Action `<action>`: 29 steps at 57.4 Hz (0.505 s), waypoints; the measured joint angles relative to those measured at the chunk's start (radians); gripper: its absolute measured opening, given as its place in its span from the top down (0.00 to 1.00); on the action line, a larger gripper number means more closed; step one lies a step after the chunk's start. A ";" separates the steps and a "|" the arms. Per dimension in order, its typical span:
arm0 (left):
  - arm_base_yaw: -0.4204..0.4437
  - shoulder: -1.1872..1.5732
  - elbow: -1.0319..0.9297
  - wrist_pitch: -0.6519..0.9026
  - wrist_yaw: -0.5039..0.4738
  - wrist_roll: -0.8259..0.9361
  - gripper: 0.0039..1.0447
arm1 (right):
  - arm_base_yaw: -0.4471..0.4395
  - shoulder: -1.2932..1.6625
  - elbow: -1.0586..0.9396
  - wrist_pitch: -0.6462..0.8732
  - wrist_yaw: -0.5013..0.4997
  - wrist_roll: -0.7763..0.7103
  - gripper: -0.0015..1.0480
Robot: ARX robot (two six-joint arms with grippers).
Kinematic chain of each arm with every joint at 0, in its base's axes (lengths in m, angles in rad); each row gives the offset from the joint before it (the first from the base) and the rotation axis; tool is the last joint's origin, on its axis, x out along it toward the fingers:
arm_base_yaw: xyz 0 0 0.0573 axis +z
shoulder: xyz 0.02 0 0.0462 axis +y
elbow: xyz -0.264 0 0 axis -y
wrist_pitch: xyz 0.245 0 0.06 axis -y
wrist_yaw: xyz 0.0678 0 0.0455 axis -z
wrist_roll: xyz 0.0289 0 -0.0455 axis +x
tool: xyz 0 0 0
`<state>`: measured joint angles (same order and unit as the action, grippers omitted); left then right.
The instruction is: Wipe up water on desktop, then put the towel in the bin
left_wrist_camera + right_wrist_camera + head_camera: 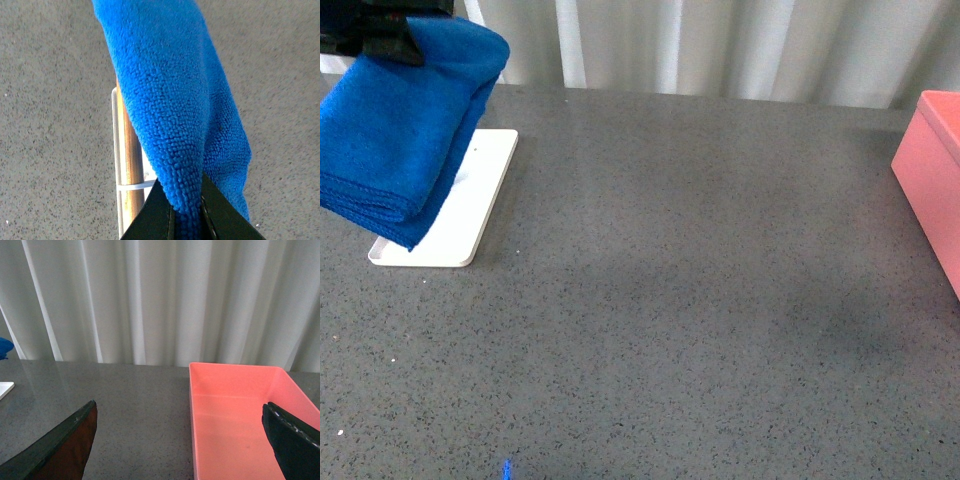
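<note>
The bright blue towel [405, 120] hangs folded in the air at the far left, above the white tray. My left gripper [390, 45] is shut on its top edge; in the left wrist view the black jaws [187, 210] pinch the towel [175, 110], which drapes away from them. The dark grey speckled desktop [680, 300] spreads across the view; I cannot make out water on it. The salmon-pink bin [932, 170] stands at the right edge. In the right wrist view my right gripper [180, 440] is open and empty, with the bin [240, 415] just ahead, its inside bare.
A flat white tray [470, 210] lies at the far left under the towel; one wooden rod [131, 160] of it shows in the left wrist view. White pleated curtains [720, 45] close off the back of the desktop.
</note>
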<state>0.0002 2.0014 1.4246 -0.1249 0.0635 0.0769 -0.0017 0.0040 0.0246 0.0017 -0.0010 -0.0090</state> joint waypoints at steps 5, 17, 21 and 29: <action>0.000 -0.035 -0.002 0.012 0.021 -0.005 0.96 | 0.000 0.000 0.000 0.000 0.000 0.000 0.07; -0.010 -0.136 -0.028 0.058 0.109 -0.061 0.96 | 0.000 0.000 0.000 0.000 0.000 0.000 0.07; -0.020 -0.177 -0.061 0.093 0.162 -0.101 0.96 | 0.000 0.000 0.000 0.000 0.000 0.000 0.07; -0.060 -0.255 -0.160 0.214 0.296 -0.198 0.96 | 0.000 0.000 0.000 0.000 0.000 0.000 0.07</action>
<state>-0.0597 1.7462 1.2648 0.0895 0.3592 -0.1215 -0.0017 0.0040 0.0246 0.0017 -0.0010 -0.0090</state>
